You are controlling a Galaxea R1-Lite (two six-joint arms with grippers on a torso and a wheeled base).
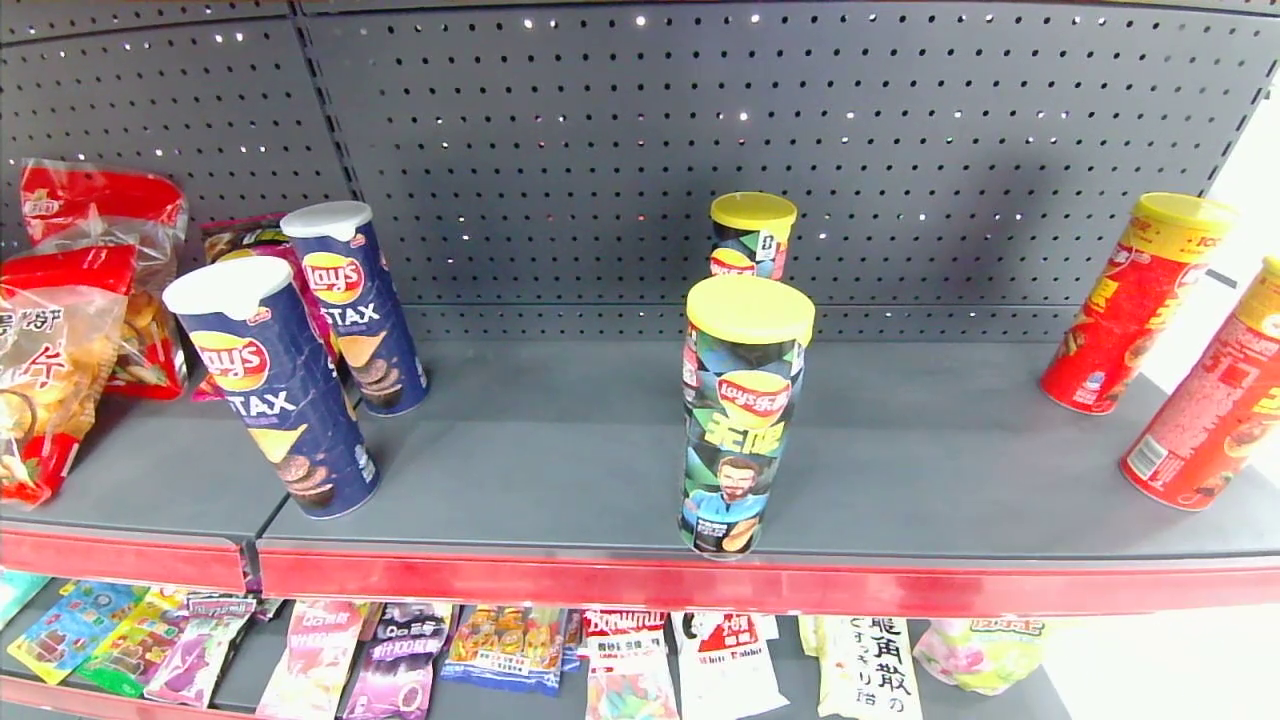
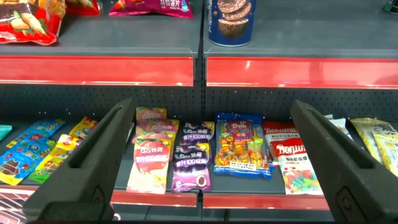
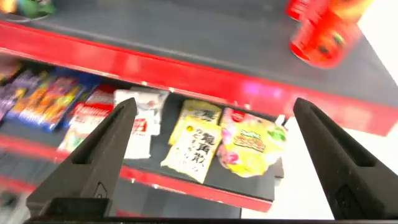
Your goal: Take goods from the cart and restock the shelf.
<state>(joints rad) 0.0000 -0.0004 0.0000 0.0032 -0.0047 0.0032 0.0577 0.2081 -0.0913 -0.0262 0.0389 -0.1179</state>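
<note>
Shelf (image 1: 560, 450) held blue cans (image 1: 270, 380) left, yellow-lidded cans (image 1: 745, 410) centre, red cans (image 1: 1130, 300) right. Left gripper (image 2: 211, 124), right gripper (image 3: 214, 112) gaped wide, empty.

Shelf (image 1: 560, 440) showing grey, red front lip; navy cans (image 1: 285, 400) wearing white lids; red cans (image 1: 1125, 310) wearing yellow lids.

Dark grey pegboard wall (image 1: 640, 150) with bright light (image 1: 1256, 165) beside it

The right pincer (image 3: 214, 102) gapes wide before snack bags (image 3: 196, 140) on the lower shelf (image 3: 186, 182), red cans (image 3: 314, 37) standing above.
</note>
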